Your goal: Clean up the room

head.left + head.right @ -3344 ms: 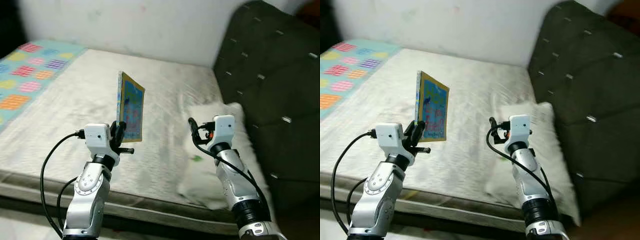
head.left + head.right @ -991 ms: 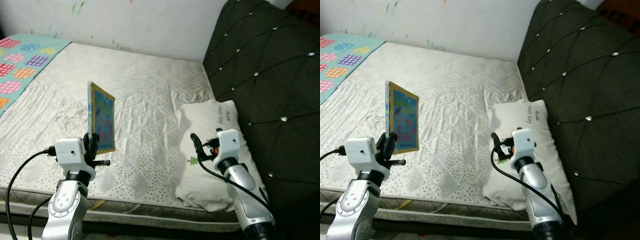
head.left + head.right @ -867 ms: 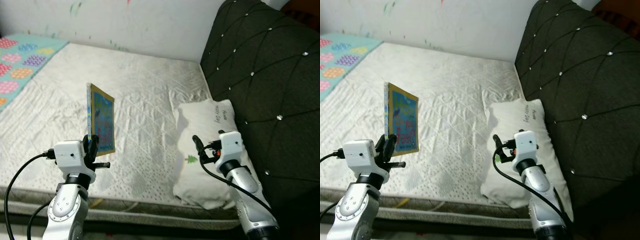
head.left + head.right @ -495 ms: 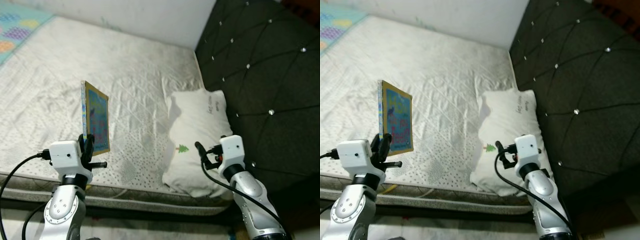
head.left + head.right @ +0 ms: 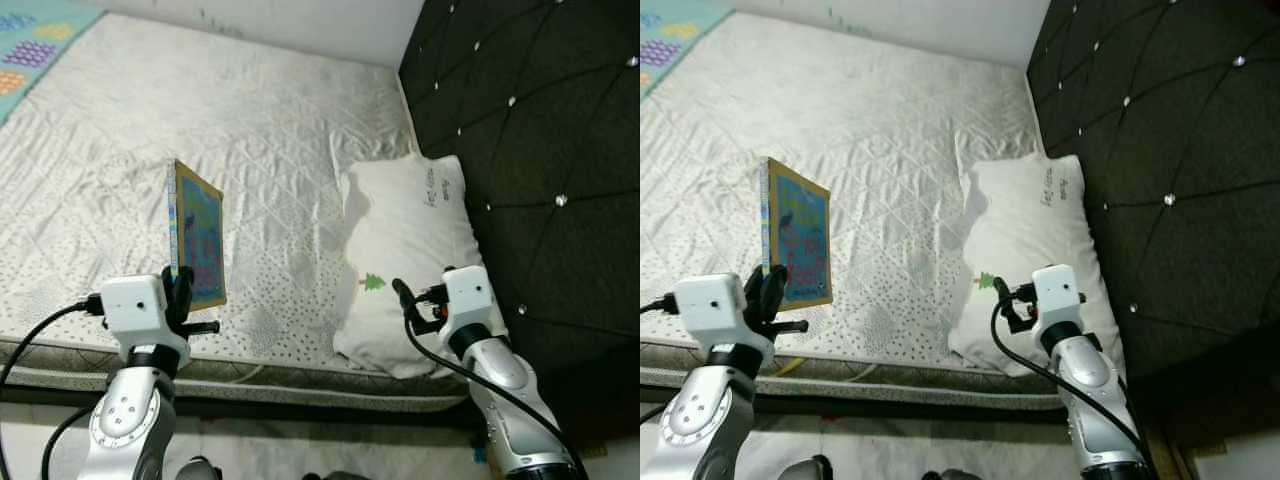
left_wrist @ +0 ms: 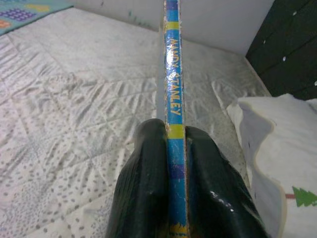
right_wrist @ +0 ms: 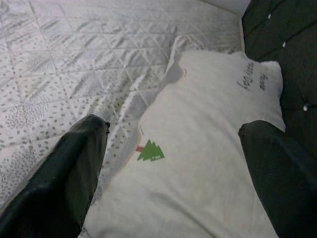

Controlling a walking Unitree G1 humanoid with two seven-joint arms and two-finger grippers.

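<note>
A thin children's book point(image 5: 198, 238) with a blue cover and yellow border stands upright over the near edge of the bed. My left gripper point(image 5: 180, 292) is shut on its lower edge. In the left wrist view both black fingers point(image 6: 147, 168) press the blue spine point(image 6: 172, 84) between them. My right gripper point(image 5: 404, 299) hovers open and empty above the near end of a white pillow point(image 5: 408, 235). A small green tree print point(image 7: 151, 150) on the pillow lies between the spread fingers point(image 7: 74, 168).
The quilted white mattress point(image 5: 210, 110) stretches ahead, with a dark tufted headboard point(image 5: 540, 140) along its right side. A patterned teal blanket point(image 5: 30, 25) lies at the far left corner. Pale floor point(image 5: 290, 455) runs below the bed's front edge.
The whole picture has shifted, so the camera has moved; more of the bed's front edge and floor shows. The book stays clamped in my left gripper and my right gripper stays open.
</note>
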